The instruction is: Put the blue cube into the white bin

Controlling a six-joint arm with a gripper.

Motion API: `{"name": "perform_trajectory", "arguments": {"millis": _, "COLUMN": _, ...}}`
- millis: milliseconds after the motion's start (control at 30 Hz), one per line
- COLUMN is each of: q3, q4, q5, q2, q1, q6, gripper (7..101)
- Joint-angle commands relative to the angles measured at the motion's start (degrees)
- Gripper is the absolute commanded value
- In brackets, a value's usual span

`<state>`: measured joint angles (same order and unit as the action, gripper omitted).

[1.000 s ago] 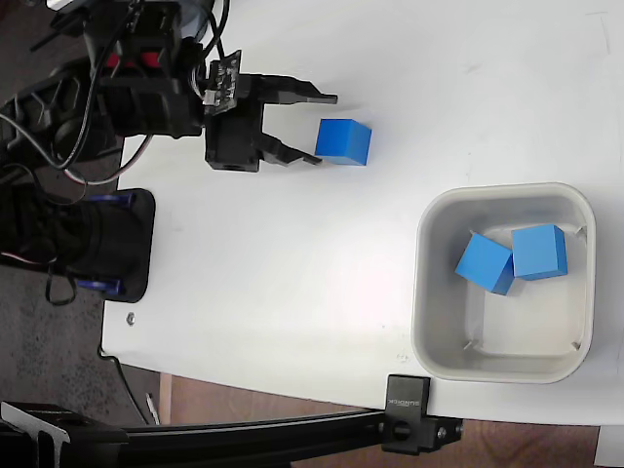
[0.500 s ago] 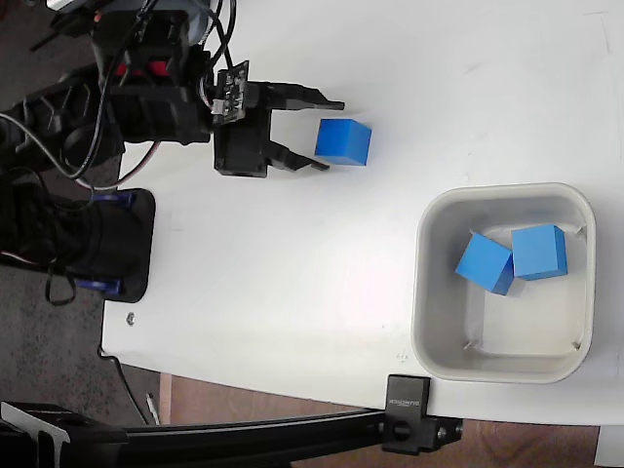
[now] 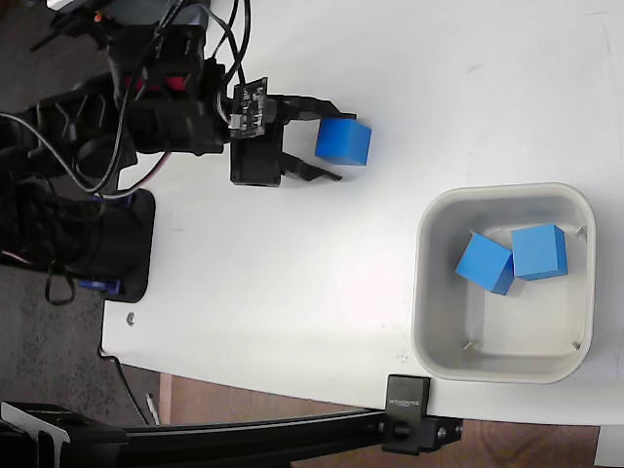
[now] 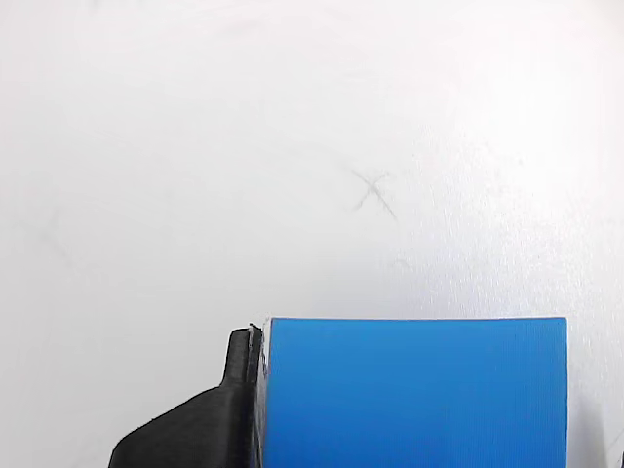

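Fixed view: gripper [image 3: 336, 139] reaching in from the left over the white table [image 3: 322, 263], fingers [image 3: 314, 107] spread wide, one above and one below the left side of the blue cube [image 3: 343, 141]. Nothing clamped; upper finger at the cube's top-left corner, lower finger clear of its bottom edge. Cube sitting flat on the table, well apart from the white bin [image 3: 504, 283] at lower right. In the bin, two more blue cubes [image 3: 485, 262] [image 3: 539, 252], touching, toward its upper half. Black clamp [image 3: 409, 427] at the table's near edge below the bin.

Wrist view: cube [image 4: 414, 390] filling the lower middle of the frame, a black finger [image 4: 210, 419] right against its left face. Right finger not visible. Faint X-shaped scratch [image 4: 373, 192] on the table beyond the cube.
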<state>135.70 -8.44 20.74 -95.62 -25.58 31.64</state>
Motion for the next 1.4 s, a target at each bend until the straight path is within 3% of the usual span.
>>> {"name": "perform_trajectory", "arguments": {"millis": 33, "q3": -0.97, "q4": 1.14, "q5": 0.53, "q2": -0.97, "q1": -0.35, "q6": 0.35, "gripper": 83.1}}
{"name": "perform_trajectory", "arguments": {"millis": 267, "q3": -2.99, "q4": -2.02, "q5": 4.39, "q2": -0.70, "q1": -1.32, "q6": 0.79, "gripper": 40.9}}
{"name": "perform_trajectory", "arguments": {"millis": 367, "q3": -4.04, "q4": -3.78, "q5": 5.01, "q2": -0.70, "q1": -1.32, "q6": 0.88, "gripper": 33.9}}
{"name": "perform_trajectory", "arguments": {"millis": 533, "q3": -7.47, "q4": -10.55, "q5": 2.72, "q2": -5.71, "q1": 1.49, "q6": -2.46, "gripper": 33.1}}
{"name": "perform_trajectory", "arguments": {"millis": 700, "q3": -17.67, "q4": -20.13, "q5": -4.57, "q2": -10.99, "q1": 9.58, "q6": -10.90, "gripper": 32.5}}
{"name": "perform_trajectory", "arguments": {"millis": 867, "q3": -33.93, "q4": -29.09, "q5": -12.13, "q2": -6.06, "q1": 18.46, "q6": -18.11, "gripper": 31.7}}
{"name": "perform_trajectory", "arguments": {"millis": 1167, "q3": -51.86, "q4": -25.22, "q5": -26.37, "q2": 10.72, "q1": 31.82, "q6": -23.29, "gripper": 31.7}}
{"name": "perform_trajectory", "arguments": {"millis": 1400, "q3": -60.82, "q4": -22.94, "q5": -28.30, "q2": 20.21, "q1": 35.07, "q6": -24.52, "gripper": 31.7}}
